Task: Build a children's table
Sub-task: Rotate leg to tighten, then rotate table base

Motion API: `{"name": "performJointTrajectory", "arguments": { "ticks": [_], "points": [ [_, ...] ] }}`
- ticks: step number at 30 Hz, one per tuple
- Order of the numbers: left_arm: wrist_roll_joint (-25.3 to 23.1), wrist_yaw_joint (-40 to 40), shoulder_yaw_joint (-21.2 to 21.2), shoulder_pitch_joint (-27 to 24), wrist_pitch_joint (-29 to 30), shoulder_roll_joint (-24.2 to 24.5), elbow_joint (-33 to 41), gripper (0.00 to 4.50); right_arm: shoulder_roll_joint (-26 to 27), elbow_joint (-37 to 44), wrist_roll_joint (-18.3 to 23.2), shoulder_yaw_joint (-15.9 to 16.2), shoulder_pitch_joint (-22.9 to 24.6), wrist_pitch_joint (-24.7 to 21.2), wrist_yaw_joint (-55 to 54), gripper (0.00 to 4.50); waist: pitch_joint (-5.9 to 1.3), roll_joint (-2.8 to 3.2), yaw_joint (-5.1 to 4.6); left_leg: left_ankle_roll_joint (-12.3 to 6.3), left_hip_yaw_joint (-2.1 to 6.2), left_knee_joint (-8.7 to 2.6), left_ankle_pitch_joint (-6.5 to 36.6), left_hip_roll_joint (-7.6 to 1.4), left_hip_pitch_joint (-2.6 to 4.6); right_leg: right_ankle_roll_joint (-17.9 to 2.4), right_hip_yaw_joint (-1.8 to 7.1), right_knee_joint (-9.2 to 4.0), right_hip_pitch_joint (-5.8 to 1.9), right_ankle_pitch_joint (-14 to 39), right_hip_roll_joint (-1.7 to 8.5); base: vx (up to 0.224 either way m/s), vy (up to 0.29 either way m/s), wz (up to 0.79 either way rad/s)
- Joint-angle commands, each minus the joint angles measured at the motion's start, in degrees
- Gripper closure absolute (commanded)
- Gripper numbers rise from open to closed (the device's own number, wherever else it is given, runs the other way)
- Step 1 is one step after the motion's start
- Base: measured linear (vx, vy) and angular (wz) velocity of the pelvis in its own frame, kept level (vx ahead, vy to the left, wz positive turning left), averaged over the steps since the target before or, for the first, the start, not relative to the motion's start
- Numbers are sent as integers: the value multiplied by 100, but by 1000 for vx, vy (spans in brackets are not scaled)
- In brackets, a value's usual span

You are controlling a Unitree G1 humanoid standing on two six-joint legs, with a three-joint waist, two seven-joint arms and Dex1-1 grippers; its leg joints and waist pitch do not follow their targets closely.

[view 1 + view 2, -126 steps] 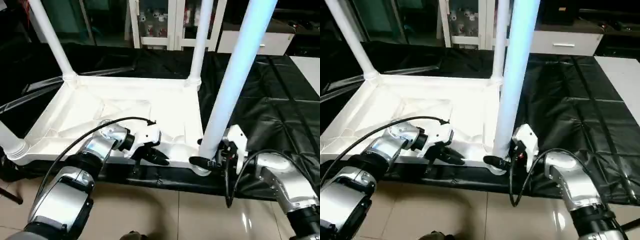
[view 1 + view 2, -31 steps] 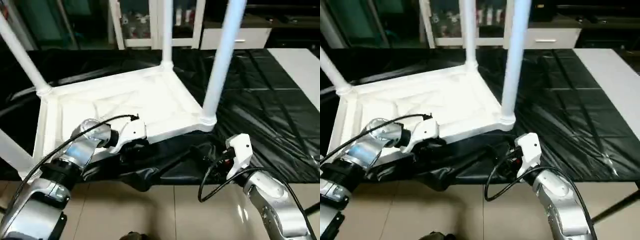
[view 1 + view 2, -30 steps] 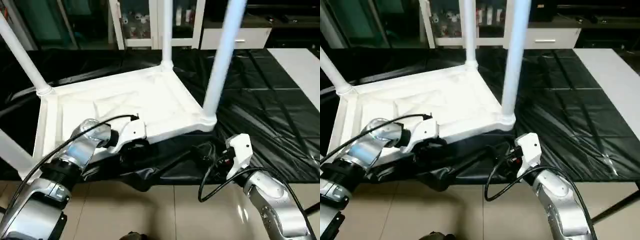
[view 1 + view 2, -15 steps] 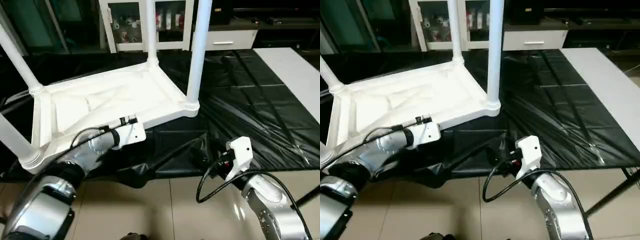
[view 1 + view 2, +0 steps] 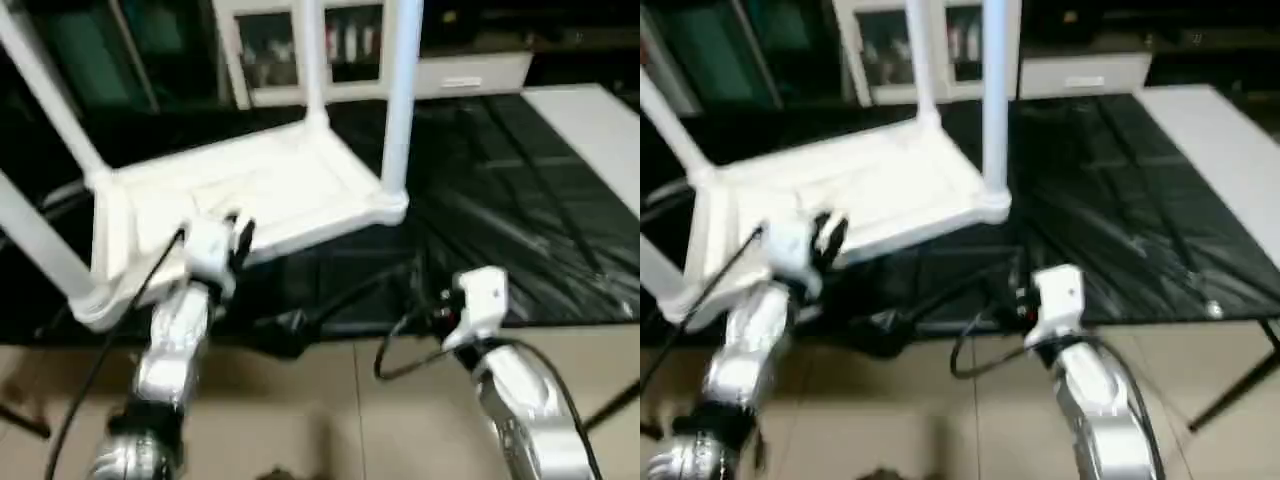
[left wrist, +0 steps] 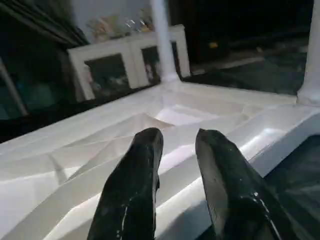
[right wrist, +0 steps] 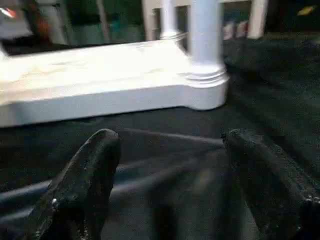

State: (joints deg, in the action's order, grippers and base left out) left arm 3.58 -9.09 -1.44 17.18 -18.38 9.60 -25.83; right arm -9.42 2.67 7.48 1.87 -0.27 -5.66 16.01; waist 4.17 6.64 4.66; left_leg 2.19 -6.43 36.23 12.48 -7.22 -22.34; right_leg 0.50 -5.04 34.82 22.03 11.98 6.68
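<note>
The children's table lies upside down on the black cover: a white tabletop (image 5: 260, 185) with its ribbed underside up and four white legs standing in the corner sockets, such as the near right leg (image 5: 398, 100) and the near left leg (image 5: 35, 245). My left gripper (image 6: 179, 137) hovers at the tabletop's near rim, its fingers (image 6: 132, 195) a little apart with nothing between them. My right gripper (image 7: 172, 140) is open wide and low over the cover, facing the corner with the near right leg (image 7: 205, 35) but apart from it.
The black cover (image 5: 510, 200) spreads over the work surface, with folds at its front edge. A white cabinet (image 5: 345, 45) stands behind it and a pale surface (image 5: 590, 110) at the far right. Tiled floor (image 5: 330, 400) lies below the front edge.
The whole view has shifted. My left forearm has swung from a slant to point straight at the tabletop's near rim. The right arm has kept its place below the near right corner.
</note>
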Motion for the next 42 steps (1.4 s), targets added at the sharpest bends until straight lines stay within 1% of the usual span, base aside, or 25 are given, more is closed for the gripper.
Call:
{"name": "performJointTrajectory", "arguments": {
  "ticks": [1, 2, 3, 4, 5, 6, 7, 8, 9, 10, 12, 15, 17, 18, 21, 22, 24, 25, 27, 31, 32, 36, 38, 40, 42],
  "points": [
    [-92, 182, -62, -78, -94, 38, 437, 303, 40, 161, -139, 124, 10, 74, -35, 87, -348, -15, 122, 27, 429, -851, 2881, -242, -304, -282, -35, -477, -454, 3165, 485, -24, -43, 22],
    [-190, 226, -25, -201, -116, 41, 561, 303, 85, 129, -150, 141, 29, 53, -79, 87, -326, -87, 52, -52, 508, -818, 2547, -136, -288, -329, -120, -556, -389, 3069, 523, -28, -66, 47],
    [-190, 226, -25, -201, -116, 41, 561, 303, 85, 129, -150, 141, 29, 53, -79, 87, -347, -88, 24, -64, 533, -772, 2316, -129, -276, -411, -133, -599, -407, 2892, 551, -33, -103, 76],
    [-213, 228, -22, -353, 50, 11, 801, 303, 154, 96, -135, 121, 30, 48, -151, 87, -392, -198, 43, -312, 612, -684, 1472, -108, -311, -663, -220, -580, -461, 2073, 569, -15, -77, 56],
    [-134, 198, -32, -461, 260, -42, 1015, 303, 199, 68, -119, 83, 3, 27, -220, 87, -351, -151, 64, -347, 638, -704, 1390, -81, -311, -693, -265, -601, -451, 2083, 540, -6, -81, 58],
    [-123, 194, -33, -476, 289, -49, 1044, 303, 205, 65, -117, 77, 0, 24, -230, 87, -332, -208, 46, -349, 652, -722, 1407, -66, -331, -684, -284, -607, -432, 2170, 516, 2, -81, 54],
    [-98, 157, -7, -552, 515, -105, 1314, 303, 259, -21, -72, -86, -93, 88, -388, 87, -296, -202, 56, -165, 690, -750, 1880, -56, -339, -685, -318, -611, -433, 2636, 530, 2, -81, 54],
    [-162, 169, 41, -572, 592, -94, 1384, 303, 262, -59, -28, -153, -127, 67, -415, 87, -360, -197, 4, 207, 549, -567, 2351, -364, -23, -570, -80, -696, -191, 3008, 513, 19, -76, 42],
    [-162, 169, 41, -572, 592, -94, 1384, 303, 262, -59, -28, -153, -127, 67, -415, 87, -292, -225, 34, 323, 521, -573, 2666, -402, 8, -561, -35, -722, -148, 3203, 571, 10, -65, 26],
    [-182, 184, 61, -588, 628, -96, 1412, 303, 244, -81, -31, -186, -154, 10, -445, 87, -285, -225, 103, 495, 416, -651, 3057, -476, 47, -472, 35, -720, -130, 3190, 518, 10, -65, 26],
    [-178, 206, 79, -613, 677, -95, 1455, 303, 232, -93, -47, -198, -167, -32, -459, 87, -328, -224, 158, 517, 340, -775, 2888, -522, -47, -365, 49, -621, -215, 2689, 437, 0, 0, 0],
    [232, 403, -220, -745, 365, -260, 1733, 285, 156, -1, 110, -220, -153, -57, -204, 87, -384, -321, 138, 412, 278, -816, 2336, -534, -162, -411, 49, -493, -305, 1886, 438, 11, 13, -8],
    [253, 404, -232, -747, 340, -267, 1745, 276, 157, 2, 122, -224, -153, -61, -197, 87, -389, -300, 110, 402, 230, -813, 2340, -520, -139, -426, 74, -514, -252, 1760, 401, 0, 0, 0],
    [427, 629, -563, -759, -290, -365, 2051, 269, 179, 43, 366, -308, -182, -152, -44, 87, -395, -410, 86, 385, 205, -811, 2350, -521, -131, -434, 91, -535, -264, 1754, 412, 0, 0, 0],
    [342, 844, -779, -724, -602, -352, 2197, 257, 153, 22, 424, -314, -246, -174, 46, 87, -469, -414, 42, 234, 175, -775, 1854, -542, -137, -556, 115, -459, -286, 1159, 387, 0, 0, 0],
    [199, 1147, -1082, -669, -830, -325, 2413, 234, 100, -44, 438, -288, -367, -180, 125, 87, -465, -475, 12, 147, 127, -765, 1638, -540, -137, -574, 116, -446, -270, 833, 332, 0, 0, 0],
    [152, 1237, -1177, -640, -857, -297, 2471, 226, 89, -75, 434, -277, -407, -175, 140, 87, -489, -458, 5, 86, 73, -736, 1501, -541, -86, -608, 138, -414, -259, 692, 319, 0, 0, 0],
    [53, 1327, -1233, -609, -842, -263, 2540, 221, 88, -101, 430, -282, -443, -177, 148, 87, -494, -517, 0, 54, 52, -724, 1416, -541, -74, -627, 147, -414, -251, 616, 304, 0, 0, 0],
    [-221, 1610, -1396, -502, -824, -163, 2644, 200, 87, -143, 419, -280, -490, -184, 173, 87, -522, -475, 25, -26, 27, -696, 1068, -545, -60, -662, 161, -366, -249, 260, 282, 0, 0, 0],
    [-439, 1840, -1550, -383, -768, -45, 2692, 179, 83, -136, 430, -264, -515, -181, 204, 87, -524, -514, 37, 36, -29, -716, 1247, -556, -24, -688, 194, -344, -228, 160, 225, 0, 0, 0],
    [-808, 2214, -1755, -194, -676, 124, 2604, 168, 90, -105, 479, -251, -522, -198, 239, 87, -523, -501, 53, 67, -44, -720, 1392, -557, 6, -682, 208, -356, -206, 280, 230, 0, 0, 0],
    [-823, 2189, -1904, 55, -727, 410, 2166, 145, 133, -67, 535, -184, -526, -245, 311, 87, -480, -491, 37, 220, -42, -760, 1951, -538, 31, -579, 232, -422, -172, 888, 227, 0, 0, 0],
    [-892, 2385, -2058, 150, -680, 535, 1886, 123, 166, -59, 537, -112, -542, -274, 354, 87, -476, -418, 44, 385, -34, -771, 2403, -529, 70, -537, 260, -454, -140, 1344, 242, 0, 0, 0],
    [-943, 2549, -2147, 192, -654, 576, 1794, 105, 171, -46, 536, -86, -546, -289, 377, 87, -485, -439, 36, 404, -41, -764, 2449, -528, 80, -531, 273, -468, -122, 1356, 230, 0, 0, 0],
    [-928, 2713, -2256, 292, -562, 640, 1575, 92, 181, -17, 543, -61, -536, -318, 406, 87, -489, -395, 48, 421, -31, -768, 2470, -537, 90, -557, 275, -466, -112, 1313, 230, 0, 0, 0]
  ]
}}
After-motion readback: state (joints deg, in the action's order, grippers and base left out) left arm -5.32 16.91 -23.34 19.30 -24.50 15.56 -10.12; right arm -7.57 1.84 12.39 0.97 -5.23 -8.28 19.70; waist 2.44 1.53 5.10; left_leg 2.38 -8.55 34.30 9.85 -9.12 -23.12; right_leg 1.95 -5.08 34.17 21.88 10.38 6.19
